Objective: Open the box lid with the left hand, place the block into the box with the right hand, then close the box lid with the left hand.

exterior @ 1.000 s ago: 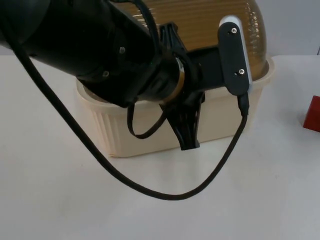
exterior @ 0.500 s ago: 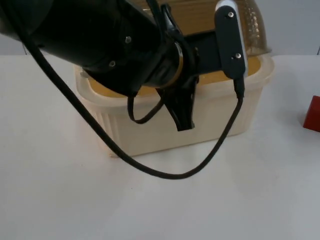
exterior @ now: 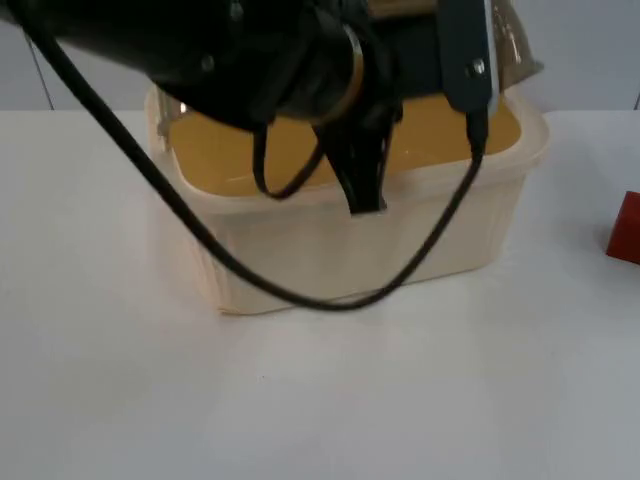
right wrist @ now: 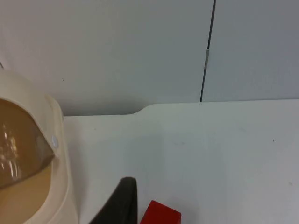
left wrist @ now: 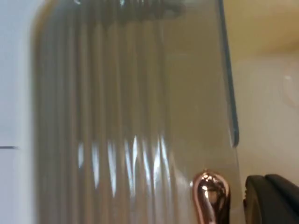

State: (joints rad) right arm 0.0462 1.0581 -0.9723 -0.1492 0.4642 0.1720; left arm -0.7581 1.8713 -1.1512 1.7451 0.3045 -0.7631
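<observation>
Block [right wrist: 160, 213] well below right gripper [right wrist: 122, 205]; box [exterior: 330, 245] open.

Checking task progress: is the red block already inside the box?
No. The red block sits on the table, right of the box.

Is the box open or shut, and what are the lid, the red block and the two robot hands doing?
box: open, nothing seen in the part of its inside that shows.
lid: raised, tilted back.
red block: on the table, outside the box.
left gripper: over the box, at the lid.
right gripper: waiting open, high above the table.
</observation>
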